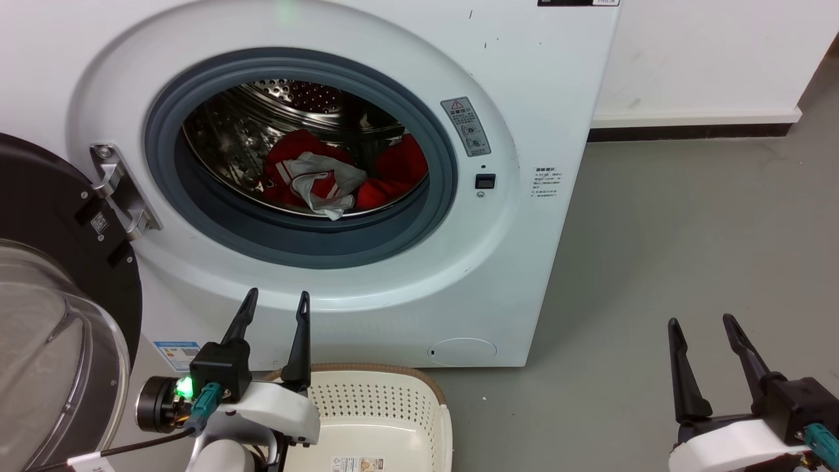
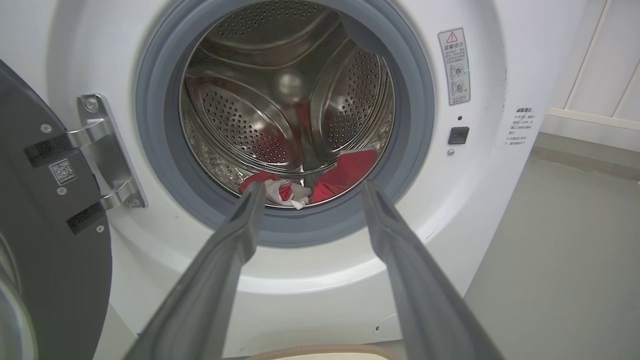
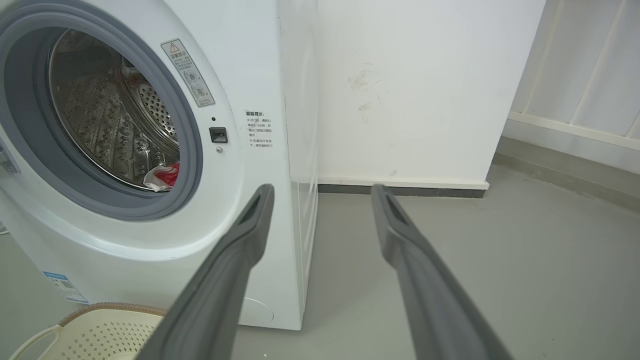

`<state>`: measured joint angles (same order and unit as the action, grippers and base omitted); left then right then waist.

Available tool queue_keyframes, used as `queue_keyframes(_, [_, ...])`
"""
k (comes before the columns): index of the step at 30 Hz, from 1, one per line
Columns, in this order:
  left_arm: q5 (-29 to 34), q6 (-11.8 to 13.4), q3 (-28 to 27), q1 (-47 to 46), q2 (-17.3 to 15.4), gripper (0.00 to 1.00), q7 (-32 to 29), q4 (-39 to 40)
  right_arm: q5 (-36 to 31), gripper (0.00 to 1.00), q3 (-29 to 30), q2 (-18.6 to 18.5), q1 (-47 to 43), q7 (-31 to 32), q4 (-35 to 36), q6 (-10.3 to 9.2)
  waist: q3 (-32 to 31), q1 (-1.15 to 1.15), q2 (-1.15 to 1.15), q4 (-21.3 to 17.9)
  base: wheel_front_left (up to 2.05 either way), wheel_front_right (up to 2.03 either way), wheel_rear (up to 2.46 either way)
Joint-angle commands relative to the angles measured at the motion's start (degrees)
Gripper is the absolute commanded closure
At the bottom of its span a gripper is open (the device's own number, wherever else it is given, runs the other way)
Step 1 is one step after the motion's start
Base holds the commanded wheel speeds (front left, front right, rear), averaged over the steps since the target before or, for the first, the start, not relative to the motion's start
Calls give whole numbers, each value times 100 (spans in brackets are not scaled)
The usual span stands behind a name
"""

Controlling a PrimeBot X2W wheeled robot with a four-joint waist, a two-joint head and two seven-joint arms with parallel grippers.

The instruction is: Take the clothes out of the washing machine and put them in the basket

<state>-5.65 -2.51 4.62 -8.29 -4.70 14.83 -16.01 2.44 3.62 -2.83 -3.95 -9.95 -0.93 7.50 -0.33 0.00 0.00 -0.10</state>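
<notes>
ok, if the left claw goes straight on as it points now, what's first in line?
Probably the clothes low in the drum: the open left claw aims in at them. It runs low, so the grey ring might catch first; depth unclear.

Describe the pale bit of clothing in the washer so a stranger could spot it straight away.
Find the big white washing machine, door open, and look into its steel drum. Clothes lie heaped at the bottom; the piece you want is the white-grey fabric crumpled front and centre, the one pale patch among bright red.
</notes>
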Motion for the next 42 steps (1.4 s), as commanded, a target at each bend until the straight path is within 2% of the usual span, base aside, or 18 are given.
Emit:
queue_keyframes(1, [101, -11, -8, -74, 19, 0, 52, -16, -102, 0, 0, -9, -63, -28, 14, -2, -1, 0, 0, 1, 0, 0, 0])
queue_keyframes(16, [80, -13, -149, -84, 84, 0, 45, -98, -2, 0, 2, -8, -25, -25, -8, -2, 34, 0, 0, -7, 0, 0, 0])
queue_keyframes(23, [102, 79, -213, -202, 108, 0, 39, -145, -17, 0, -38, -7, 55, 1, 63, -3, 168, 0, 0, -61, 0, 0, 0])
queue_keyframes(34, [3, 116, -346, -1402, -44, 0, -43, -972, 97, 0, -119, -5, 507, -145, 149, -2, 1149, 0, 0, -488, 0, 0, 0])
queue_keyframes(42, [24, 151, -502, -2637, -547, 0, -618, -1584, 297, 0, -301, -4, 1048, -365, -26, -3, 2147, 0, 0, -943, 0, 0, 0])
